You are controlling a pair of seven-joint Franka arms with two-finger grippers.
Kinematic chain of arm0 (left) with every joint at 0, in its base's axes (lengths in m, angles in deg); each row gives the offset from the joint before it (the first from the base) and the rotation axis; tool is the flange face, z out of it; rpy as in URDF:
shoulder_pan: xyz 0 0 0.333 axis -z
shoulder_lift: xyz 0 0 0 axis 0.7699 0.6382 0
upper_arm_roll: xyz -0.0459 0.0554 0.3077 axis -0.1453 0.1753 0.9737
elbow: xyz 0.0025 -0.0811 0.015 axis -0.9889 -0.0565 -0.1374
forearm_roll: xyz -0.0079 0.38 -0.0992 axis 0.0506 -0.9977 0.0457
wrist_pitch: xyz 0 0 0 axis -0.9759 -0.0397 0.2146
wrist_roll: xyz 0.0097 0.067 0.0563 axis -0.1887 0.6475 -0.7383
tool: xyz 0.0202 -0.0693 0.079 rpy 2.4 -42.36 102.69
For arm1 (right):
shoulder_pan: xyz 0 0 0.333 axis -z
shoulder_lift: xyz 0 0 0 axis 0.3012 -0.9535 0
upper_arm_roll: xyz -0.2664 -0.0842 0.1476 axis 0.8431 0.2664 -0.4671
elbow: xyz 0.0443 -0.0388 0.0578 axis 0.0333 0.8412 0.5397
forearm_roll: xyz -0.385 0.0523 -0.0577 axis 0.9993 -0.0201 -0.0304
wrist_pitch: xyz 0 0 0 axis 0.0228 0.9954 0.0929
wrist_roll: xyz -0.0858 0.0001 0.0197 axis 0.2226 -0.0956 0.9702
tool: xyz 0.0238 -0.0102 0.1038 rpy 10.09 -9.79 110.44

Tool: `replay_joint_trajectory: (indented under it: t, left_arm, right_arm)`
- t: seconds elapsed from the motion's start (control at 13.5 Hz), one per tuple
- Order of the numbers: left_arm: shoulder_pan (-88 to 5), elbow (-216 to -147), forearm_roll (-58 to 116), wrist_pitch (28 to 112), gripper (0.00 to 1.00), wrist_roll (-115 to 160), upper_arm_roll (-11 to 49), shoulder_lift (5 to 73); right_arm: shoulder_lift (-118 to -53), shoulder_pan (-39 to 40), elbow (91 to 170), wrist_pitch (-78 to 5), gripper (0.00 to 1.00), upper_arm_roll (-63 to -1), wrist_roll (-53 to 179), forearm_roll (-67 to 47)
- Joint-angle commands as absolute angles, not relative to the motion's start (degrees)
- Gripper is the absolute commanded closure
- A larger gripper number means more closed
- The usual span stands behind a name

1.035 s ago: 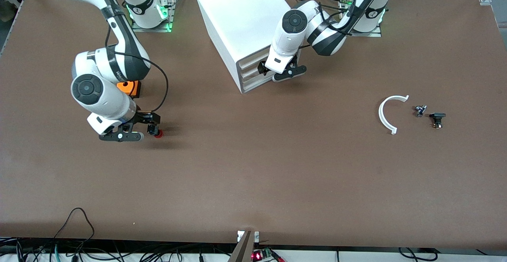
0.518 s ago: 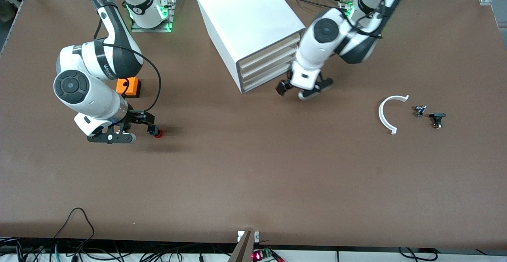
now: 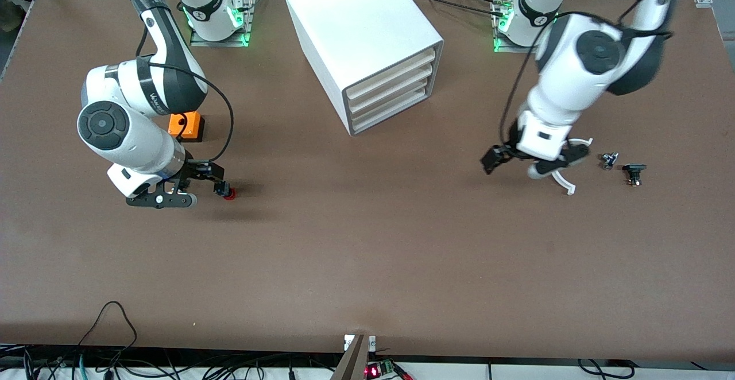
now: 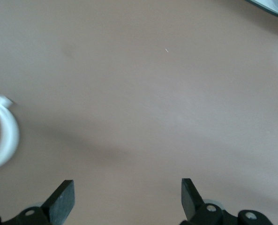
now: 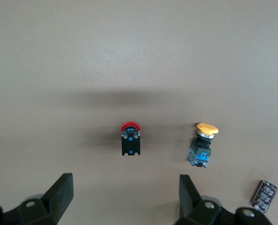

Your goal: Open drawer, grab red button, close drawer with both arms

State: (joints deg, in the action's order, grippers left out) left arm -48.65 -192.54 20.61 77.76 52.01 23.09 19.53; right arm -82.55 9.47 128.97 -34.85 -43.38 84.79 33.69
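The bench (image 3: 367, 254) has a matt brown, faintly grainy surface. The cabinet (image 3: 356, 24) is smooth white plastic with a soft sheen. The button (image 5: 131, 138) has a glossy red cap on a matt black plastic body. The fingers (image 4: 63, 199) are matt black. The arc (image 4: 5, 136) is smooth white plastic.

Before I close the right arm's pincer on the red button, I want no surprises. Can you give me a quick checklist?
1. Right pincer open: ok.
2. Small red-capped black push-button lies on the brown table, centred ahead of that pincer, untouched: ok.
3. Yellow-capped blue-black button lies apart from the red one: ok.
4. Left pincer open, empty, over bare table near the white curved plastic strip: ok.
5. Three white plastic drawers in the white box cabinet look pushed in: ok.
6. Right pincer low enough to grip: not yet.
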Motion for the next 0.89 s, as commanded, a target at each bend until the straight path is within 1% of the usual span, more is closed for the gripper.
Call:
replay_joint_trajectory:
  t: [0.0,0.15,0.3,0.44,0.67,0.81]
  left_arm:
    - [-48.58,-183.8,21.19,65.94,0.0,36.29,28.66,19.23]
    - [-48.58,-178.17,21.19,58.99,0.0,26.43,32.97,19.14]
    - [-48.76,-174.29,21.11,53.36,0.0,20.35,36.4,18.71]
    - [-48.85,-173.14,21.02,52.1,0.0,17.0,38.52,18.18]
    - [-48.85,-172.7,20.31,52.1,0.0,16.46,38.53,17.82]
    - [-48.85,-172.61,20.67,52.1,0.0,16.54,38.53,17.91]
  right_arm:
    - [-79.91,10.5,126.92,-33.65,0.0,-44.04,84.78,33.07]
    - [-79.29,10.68,123.24,-29.37,0.0,-42.55,84.51,33.24]
    - [-78.85,10.59,118.14,-23.83,0.0,-40.44,84.42,33.15]
    - [-78.33,10.76,115.84,-20.74,0.0,-40.34,84.86,33.33]
    - [-74.65,13.56,117.23,-20.03,0.0,-40.43,84.95,33.42]
    - [-71.31,16.11,120.82,-20.2,0.0,-40.43,84.6,33.24]
